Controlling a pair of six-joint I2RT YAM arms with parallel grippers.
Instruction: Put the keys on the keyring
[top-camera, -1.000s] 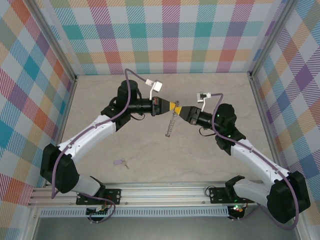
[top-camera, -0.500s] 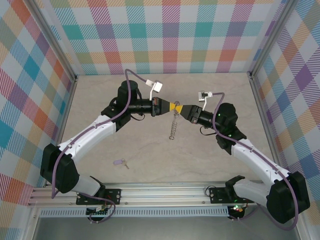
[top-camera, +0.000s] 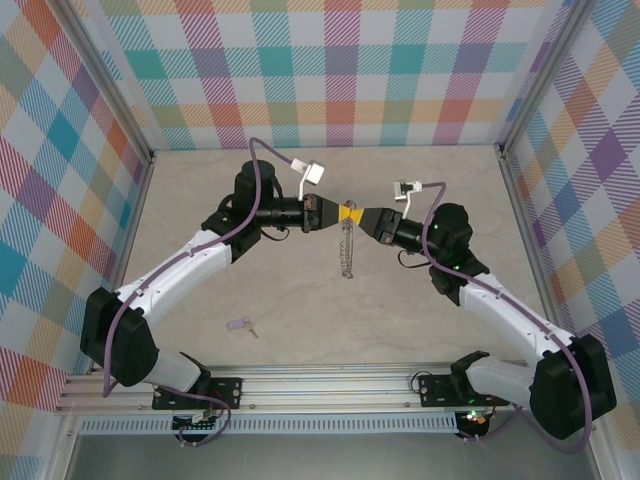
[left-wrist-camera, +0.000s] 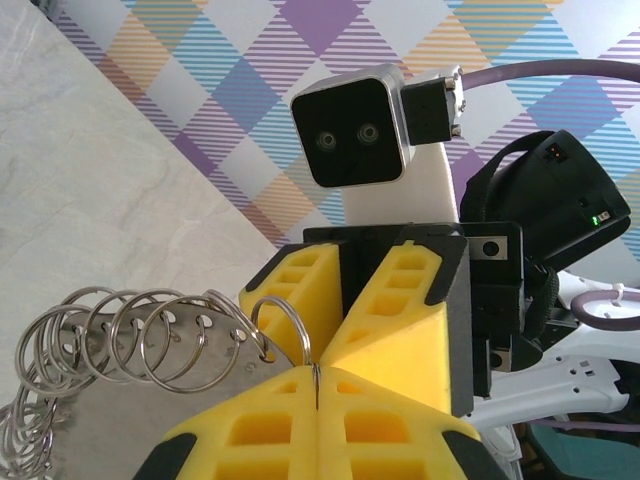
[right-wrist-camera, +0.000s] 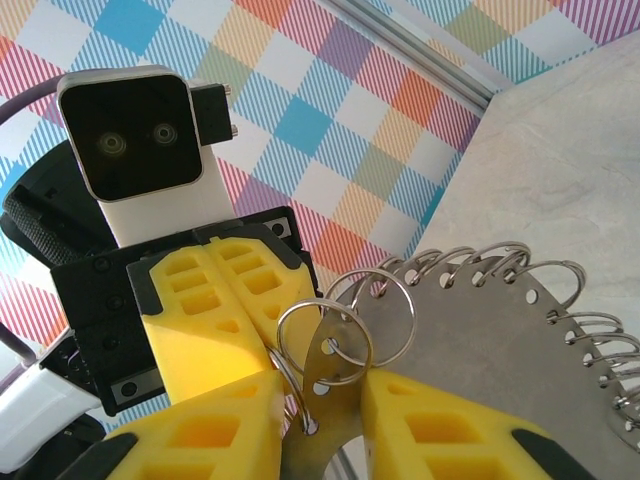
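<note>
Key (top-camera: 238, 325) with a lilac head lies flat on the table (top-camera: 300, 295) at lower left of the top view, near the left arm's lower link and well apart from both pincers. Up and to the right of it, at frame centre, the left pincer (top-camera: 345, 213) points right and is held above the table. Its yellow jaws are fully closed on the top edge of the keyring (top-camera: 347, 250). In the left wrist view the left pincer (left-wrist-camera: 315, 375) shows no gap between its jaws, and the keyring (left-wrist-camera: 180, 395) fans its small wire loops out to lower left. In the top view the keyring hangs edge-on below the two jaw tips, clear of the table. Immediately right of it, the right pincer (top-camera: 368, 216) points left, tip to tip with the left one. In the right wrist view the right pincer (right-wrist-camera: 320, 400) has its jaws slightly apart. The grey plate of the keyring (right-wrist-camera: 480, 340) and one loop sit in the gap. Whether the pads press on the plate cannot be told. The closed left pincer (right-wrist-camera: 262, 320) faces the camera there.
</note>
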